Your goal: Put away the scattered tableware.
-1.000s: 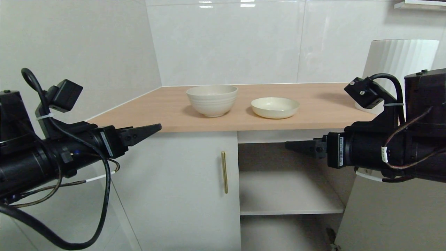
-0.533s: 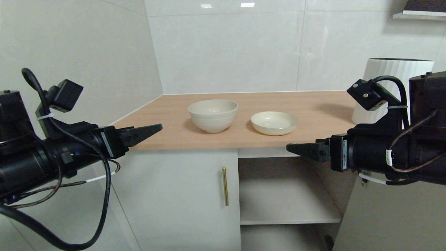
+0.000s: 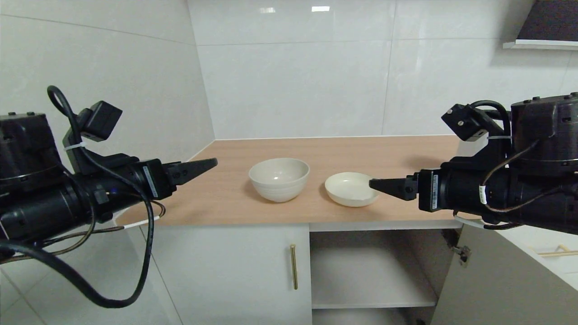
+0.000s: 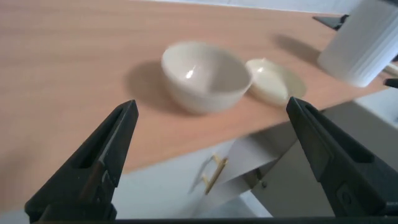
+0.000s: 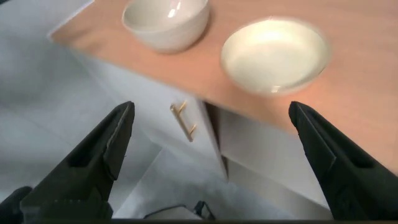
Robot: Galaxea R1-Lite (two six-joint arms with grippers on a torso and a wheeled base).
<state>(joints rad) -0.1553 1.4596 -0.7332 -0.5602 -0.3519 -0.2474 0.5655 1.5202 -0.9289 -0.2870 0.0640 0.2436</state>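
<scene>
Two cream dishes stand side by side on the wooden countertop: a deep ribbed bowl and, to its right, a shallow bowl. My left gripper hovers at counter height left of the deep bowl, apart from it, open and holding nothing. My right gripper is open too, its tip near the shallow bowl's right rim. The left wrist view has the deep bowl and shallow bowl beyond the spread fingers. Both the deep bowl and shallow bowl show in the right wrist view.
Under the counter the right cabinet compartment is open, showing a white shelf, its door swung out to the right. The left door with a brass handle is closed. A white ribbed container stands on the counter's right part.
The whole head picture has shifted downward, so the camera has risen. Both grippers now look higher against the counter, still open.
</scene>
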